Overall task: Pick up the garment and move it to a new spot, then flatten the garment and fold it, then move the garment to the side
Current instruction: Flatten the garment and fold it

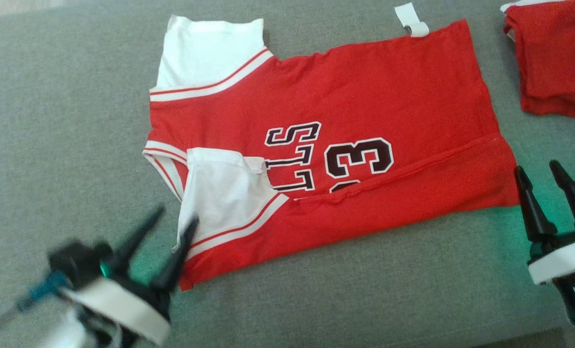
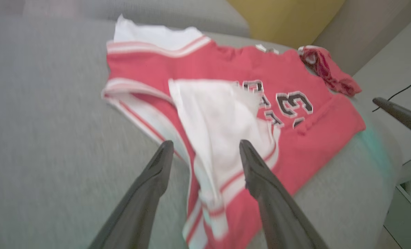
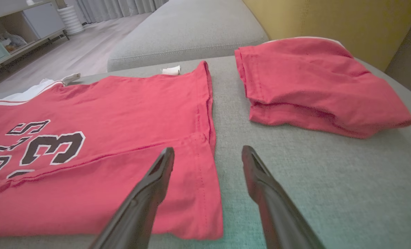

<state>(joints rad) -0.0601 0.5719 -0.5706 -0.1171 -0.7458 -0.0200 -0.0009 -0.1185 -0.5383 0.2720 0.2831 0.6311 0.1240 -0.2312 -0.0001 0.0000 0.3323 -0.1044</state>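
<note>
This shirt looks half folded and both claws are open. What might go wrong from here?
The left gripper has a fingertip right at the folded-in white sleeve; it might snag it and undo the fold. The folded-over strip of the jersey has a slightly rumpled edge, so later folds may come out uneven. Another folded red garment lies close by and might get bumped.

At 2 o'clock in head view, folded red garment (image 1: 553, 58) cut off by top and right edges. At 7 o'clock, left gripper (image 1: 178, 215) blurred, wrist detail unreadable. Black lettering (image 1: 360, 157) on jersey (image 1: 364, 87) partly hidden under white sleeve (image 1: 219, 193) and folded lower flap (image 1: 389, 203). Left wrist view: everything blurred.
</note>
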